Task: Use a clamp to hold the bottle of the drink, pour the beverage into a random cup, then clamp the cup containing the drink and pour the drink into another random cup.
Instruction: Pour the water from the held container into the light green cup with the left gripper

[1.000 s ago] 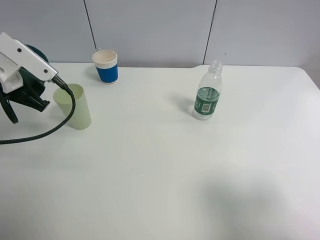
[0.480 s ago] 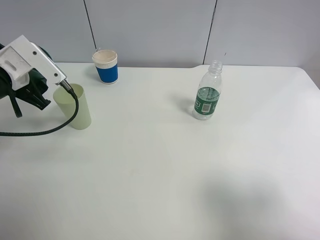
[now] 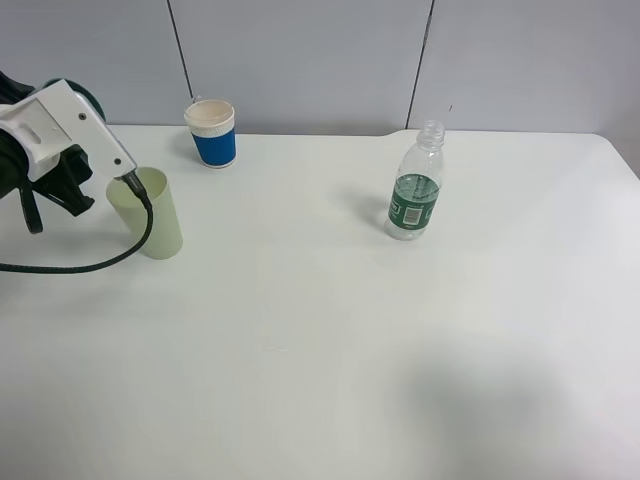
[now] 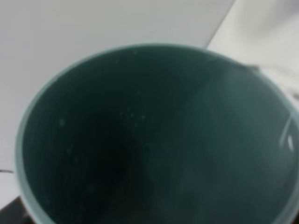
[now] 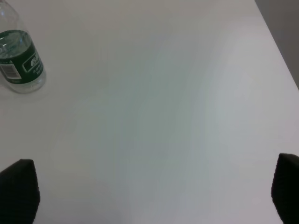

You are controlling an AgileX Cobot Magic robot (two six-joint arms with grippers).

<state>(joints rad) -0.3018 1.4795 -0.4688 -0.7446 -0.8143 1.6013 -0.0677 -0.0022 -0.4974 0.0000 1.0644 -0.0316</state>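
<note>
My left gripper (image 3: 45,185) is at the table's left edge, shut on a dark green cup (image 3: 78,98) that is mostly hidden behind the white wrist housing. The left wrist view looks straight into that cup (image 4: 154,140), and its dark inside fills the frame. A pale green cup (image 3: 150,215) stands upright just right of the gripper. A clear uncapped bottle (image 3: 415,190) with a green label stands at the back right; it also shows in the right wrist view (image 5: 21,60). My right gripper (image 5: 154,196) is open and empty, away from the bottle, and out of the high view.
A blue paper cup with a white rim (image 3: 212,133) stands at the back of the white table (image 3: 330,330), near the grey wall. A black cable (image 3: 90,265) loops from the left arm in front of the pale green cup.
My left arm has shifted slightly and turned with the dark green cup, its wrist housing now over the pale green cup's rim. The bottle and both standing cups have not moved.
</note>
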